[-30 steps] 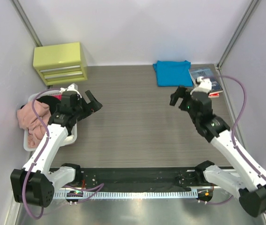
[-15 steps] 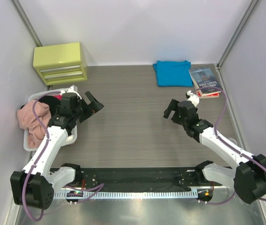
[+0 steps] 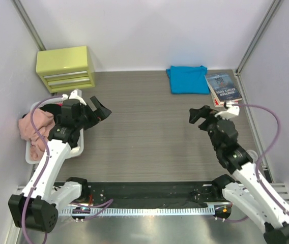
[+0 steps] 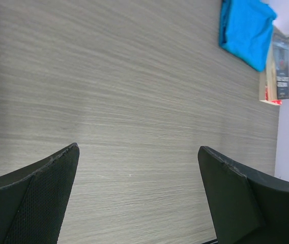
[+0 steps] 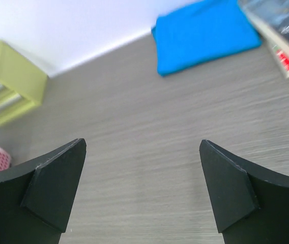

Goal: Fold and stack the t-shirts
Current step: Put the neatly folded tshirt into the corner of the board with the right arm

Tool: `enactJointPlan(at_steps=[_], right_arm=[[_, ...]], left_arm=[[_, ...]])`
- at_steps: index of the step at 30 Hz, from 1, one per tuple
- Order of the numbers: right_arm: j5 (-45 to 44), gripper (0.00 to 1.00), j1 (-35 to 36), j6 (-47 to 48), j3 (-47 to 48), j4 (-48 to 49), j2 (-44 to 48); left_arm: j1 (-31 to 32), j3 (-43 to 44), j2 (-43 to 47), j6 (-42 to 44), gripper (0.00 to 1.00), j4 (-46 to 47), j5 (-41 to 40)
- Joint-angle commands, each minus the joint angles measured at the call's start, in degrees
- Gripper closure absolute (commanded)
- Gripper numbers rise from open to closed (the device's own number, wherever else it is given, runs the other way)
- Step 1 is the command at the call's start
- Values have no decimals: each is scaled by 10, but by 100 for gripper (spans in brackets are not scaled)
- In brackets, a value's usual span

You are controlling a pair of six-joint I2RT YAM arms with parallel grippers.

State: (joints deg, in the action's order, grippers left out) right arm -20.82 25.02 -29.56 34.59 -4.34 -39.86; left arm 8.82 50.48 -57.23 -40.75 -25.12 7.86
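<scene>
**Q:** Where are the t-shirts, and why there?

**A:** Top view. One blue t-shirt [image 3: 188, 79] lies folded flat at 12 o'clock on the table [image 3: 144, 133], just beside the books [image 3: 224, 87] at 1 o'clock. It is judged to be the start of the stack, parked at the far edge to leave the middle for folding. A pink t-shirt [image 3: 34, 128] hangs crumpled over the rim of the white basket [image 3: 78, 146] at 9 o'clock and is judged not yet folded.

**Q:** Which way does the blue one run?

**A:** Its long axis runs from 9 to 3 o'clock, across the table's width. Which end holds the collar cannot be told. The pink one, being bunched, shows no clear axis.

**Q:** And the pincers?

**A:** The left gripper [image 3: 102, 108] and the right gripper [image 3: 198, 115] both have their fingers spread wide and hold nothing. Each is poised above the table. The left is nearer the basket, likely placed for the next pick.
</scene>
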Motion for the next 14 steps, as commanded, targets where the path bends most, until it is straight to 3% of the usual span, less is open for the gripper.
enactJointPlan(at_steps=[1, 7, 14], right_arm=[[-49, 0, 0, 13, -61, 21, 91], [-55, 0, 0, -28, -121, -1, 135], [-31, 0, -1, -23, -105, 8, 99]], left_arm=[[-4, 9, 43, 34, 0, 20, 20], [-4, -50, 86, 10, 0, 54, 23], [-3, -48, 98, 23, 0, 31, 7]])
